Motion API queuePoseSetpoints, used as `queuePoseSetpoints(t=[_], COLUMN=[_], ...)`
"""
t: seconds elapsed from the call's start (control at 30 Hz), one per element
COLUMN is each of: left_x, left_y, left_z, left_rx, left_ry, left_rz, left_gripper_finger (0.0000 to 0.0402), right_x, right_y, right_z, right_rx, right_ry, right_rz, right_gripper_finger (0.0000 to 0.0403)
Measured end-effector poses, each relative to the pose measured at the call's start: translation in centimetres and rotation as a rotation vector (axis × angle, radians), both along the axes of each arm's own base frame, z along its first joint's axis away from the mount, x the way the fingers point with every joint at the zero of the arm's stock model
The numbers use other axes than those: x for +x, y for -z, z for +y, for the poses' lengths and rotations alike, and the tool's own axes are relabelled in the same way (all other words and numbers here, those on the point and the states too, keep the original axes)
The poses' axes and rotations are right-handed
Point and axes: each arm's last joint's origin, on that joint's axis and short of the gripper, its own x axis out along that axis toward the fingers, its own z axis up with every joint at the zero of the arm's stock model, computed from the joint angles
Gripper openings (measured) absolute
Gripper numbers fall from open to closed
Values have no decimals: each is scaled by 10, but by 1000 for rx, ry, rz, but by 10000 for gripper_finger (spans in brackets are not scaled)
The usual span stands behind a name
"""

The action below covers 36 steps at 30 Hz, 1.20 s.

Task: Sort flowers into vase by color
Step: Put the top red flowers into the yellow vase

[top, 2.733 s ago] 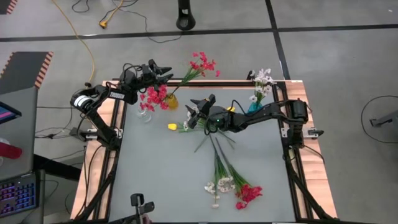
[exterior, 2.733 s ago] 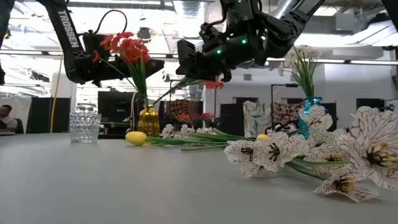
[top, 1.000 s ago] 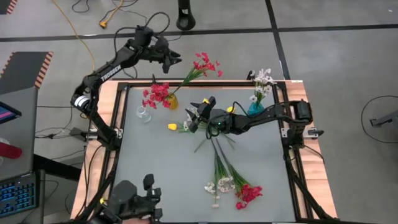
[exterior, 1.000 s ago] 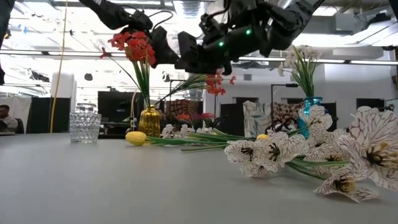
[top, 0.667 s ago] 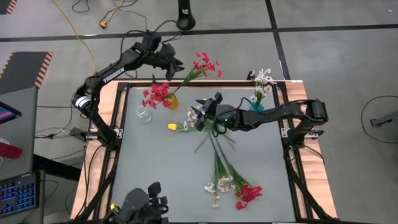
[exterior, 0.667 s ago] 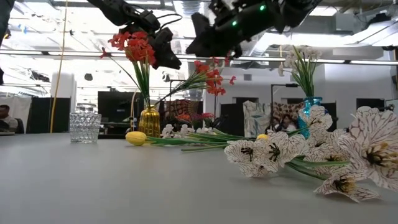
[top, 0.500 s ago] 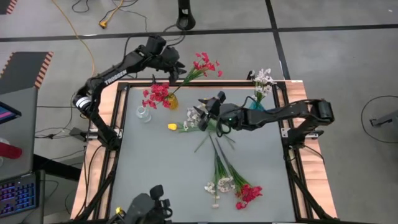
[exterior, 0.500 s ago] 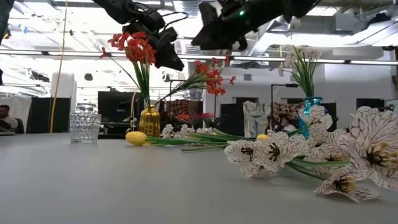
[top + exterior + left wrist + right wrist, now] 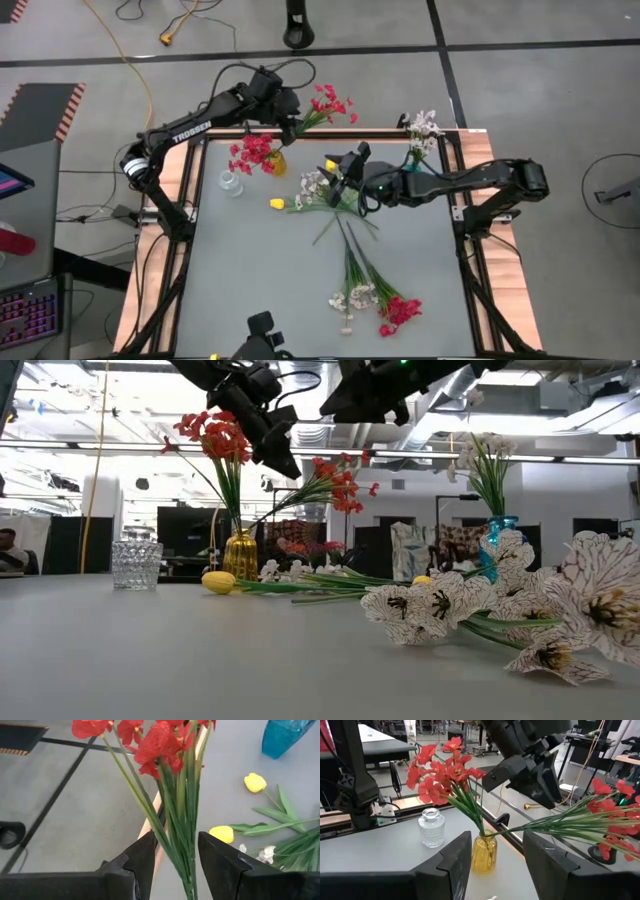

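A yellow glass vase at the far left holds two red flower sprays by their stem ends. One spray stands up; the other leans out over the table's far edge. My left gripper hangs open just above the leaning spray's green stems, one finger on either side, apart from them in the right wrist view. My right gripper is open and empty, raised over the table's middle. Yellow tulips and white blossoms lie on the table under it.
A clear glass vase stands left of the yellow one. A blue vase with white flowers stands at the far right. More white and red sprays lie near the front edge. People sit in the room behind.
My left gripper has swung from beyond the far edge toward the right and near side, tipping downward, and now sits over the leaning red spray. My right gripper has risen from the flowers on the table and drawn back a little toward the right. Neither has opened or shut.
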Motion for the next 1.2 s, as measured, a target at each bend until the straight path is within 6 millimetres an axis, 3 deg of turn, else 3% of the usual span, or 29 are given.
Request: queuePoseSetpoints(t=[0.7,0.97,1.2], left_x=[8,20,25], left_y=[1,20,21], left_z=[-10,-7,-3], left_rx=[10,10,55], left_ry=[-24,-51,-77], left_rz=[19,82,70], left_gripper_finger=[138,138,138], right_x=[1,1,1], right_y=[4,4,4], right_z=[0,2,2], right_rx=[2,2,2], right_ry=[-1,-6,-6], right_rz=[26,26,26], right_gripper_finger=[203,203,203])
